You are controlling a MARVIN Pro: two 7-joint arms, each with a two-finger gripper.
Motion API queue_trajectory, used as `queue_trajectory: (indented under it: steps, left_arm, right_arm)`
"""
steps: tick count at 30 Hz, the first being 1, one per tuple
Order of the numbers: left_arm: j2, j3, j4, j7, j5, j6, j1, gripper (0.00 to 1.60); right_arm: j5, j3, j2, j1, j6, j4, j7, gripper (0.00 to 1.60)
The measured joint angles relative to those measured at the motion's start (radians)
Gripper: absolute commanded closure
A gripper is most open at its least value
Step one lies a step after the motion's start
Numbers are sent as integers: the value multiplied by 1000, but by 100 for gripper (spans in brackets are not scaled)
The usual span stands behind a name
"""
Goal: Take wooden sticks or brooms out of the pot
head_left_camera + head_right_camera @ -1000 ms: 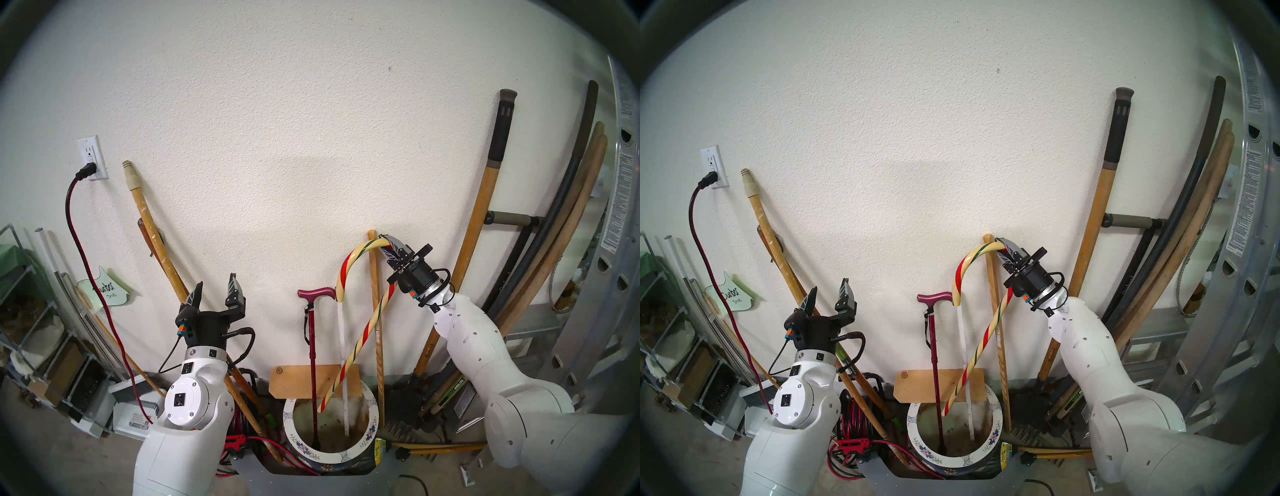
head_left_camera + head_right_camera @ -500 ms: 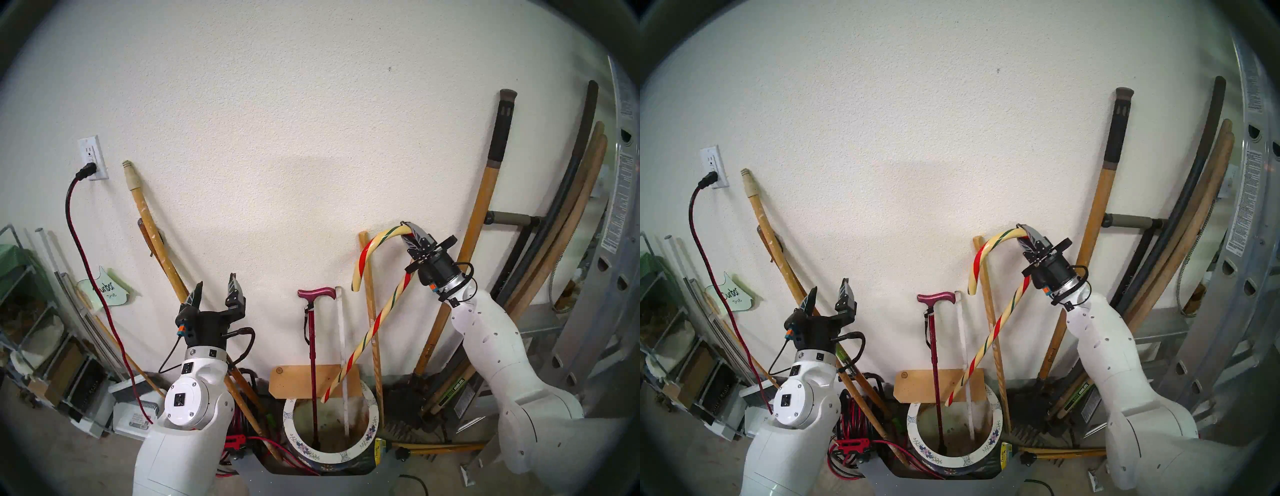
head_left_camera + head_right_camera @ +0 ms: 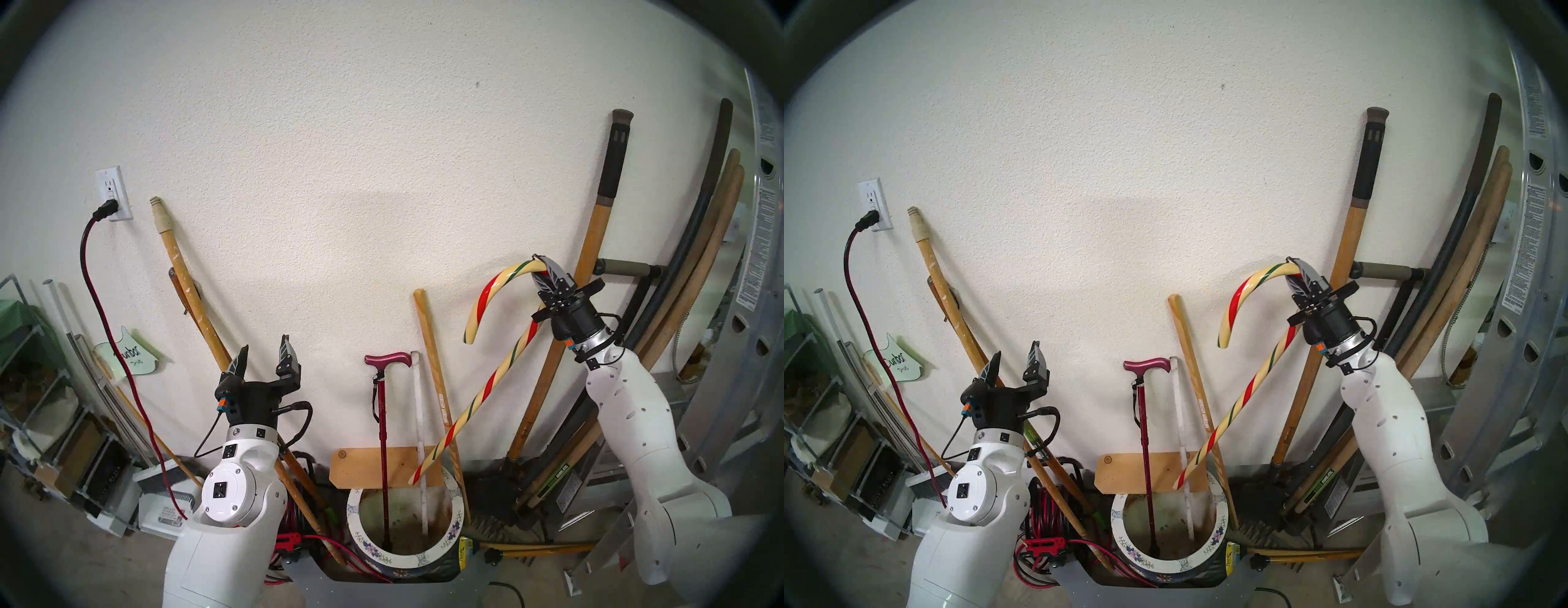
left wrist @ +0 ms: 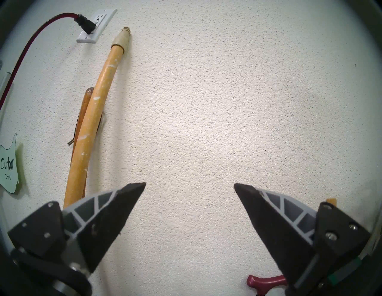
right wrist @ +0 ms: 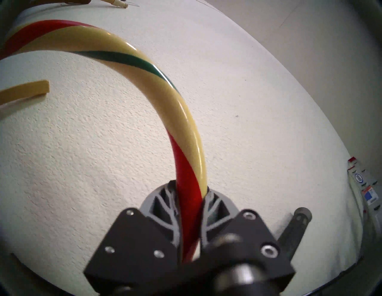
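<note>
Two sticks stand in our pot (image 3: 403,562) — pink cane (image 3: 384,441), white slat (image 3: 420,424); our right gripper (image 3: 541,265) clamps the striped cane (image 3: 479,399), tip above the rim; left gripper (image 3: 263,352) gapes, empty.

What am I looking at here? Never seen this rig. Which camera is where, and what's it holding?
It's a two-armed robot facing a garage wall. The two wide pictures come from a stereo camera on its head, nearly identical; the other two come from a camera on each wrist, looking out between that arm's jaws.

The right gripper is shut on the hook of a striped candy-cane stick, whose lower end hangs over the far rim of the flowered pot on the floor. A magenta cane and a thin white slat stand inside the pot. The left gripper is open and empty, pointing at the wall.
</note>
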Motion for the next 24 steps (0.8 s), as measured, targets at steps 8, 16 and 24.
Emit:
queue_trajectory:
  steps: [8, 16, 24]
  left_arm:
    - [0, 0, 0, 0, 0, 0, 0, 0]
    - [0, 0, 0, 0, 0, 0, 0, 0]
    - [0, 0, 0, 0, 0, 0, 0, 0]
  right_arm:
    - [36, 44, 57, -24, 0, -59, 15, 160]
    - [71, 80, 115, -48, 0, -125, 54, 160]
    - [116, 103, 170, -95, 0, -197, 111, 160]
